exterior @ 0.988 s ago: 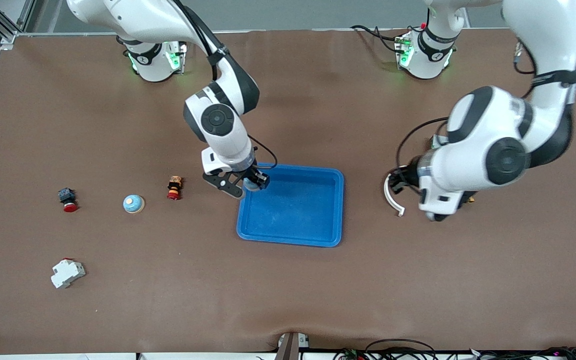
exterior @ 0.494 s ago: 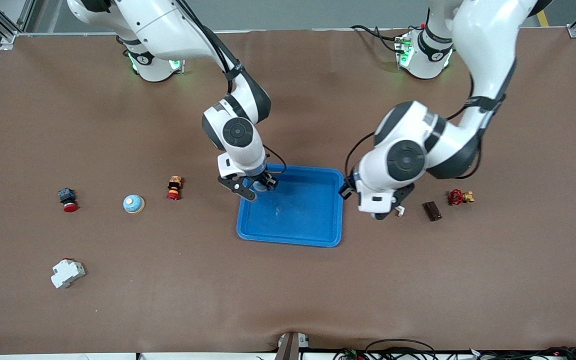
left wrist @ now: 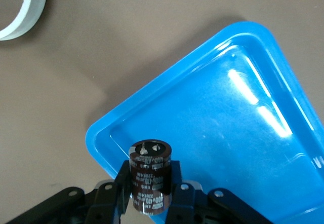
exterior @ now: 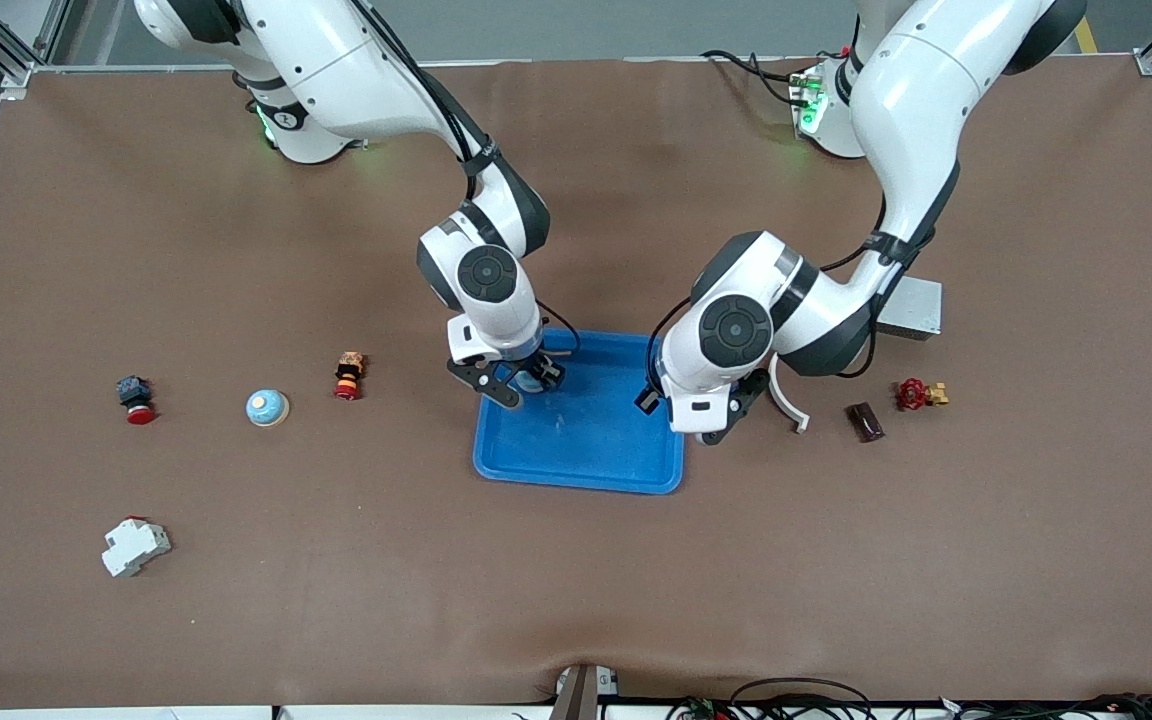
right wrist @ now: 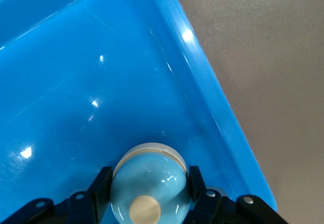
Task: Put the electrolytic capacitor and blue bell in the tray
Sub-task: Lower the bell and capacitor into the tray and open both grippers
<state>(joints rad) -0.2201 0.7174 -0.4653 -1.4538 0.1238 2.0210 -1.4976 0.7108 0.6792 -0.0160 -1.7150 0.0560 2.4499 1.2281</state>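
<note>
The bright blue tray (exterior: 626, 470) lies mid-table. My right gripper (exterior: 528, 380) is over the tray's corner toward the right arm's end. It is shut on a pale blue bell (right wrist: 149, 183) with a cream knob, seen over the tray floor (right wrist: 101, 82) in the right wrist view. My left gripper (exterior: 686, 410) is over the tray's rim toward the left arm's end. It is shut on a dark brown electrolytic capacitor (left wrist: 150, 176), held upright over the tray's corner (left wrist: 101, 133). A second blue bell (exterior: 266, 407) sits on the table toward the right arm's end.
Toward the left arm's end lie a white curved strip (exterior: 786, 400), a brown block (exterior: 866, 421), a red and yellow valve (exterior: 921, 393) and a grey metal box (exterior: 908, 308). Toward the right arm's end are an orange-red button (exterior: 348, 374), a black-red button (exterior: 134, 398) and a white breaker (exterior: 135, 546).
My left arm has swung from the left arm's end of the table to the tray's rim. My right gripper has moved a little farther over the tray with the bell.
</note>
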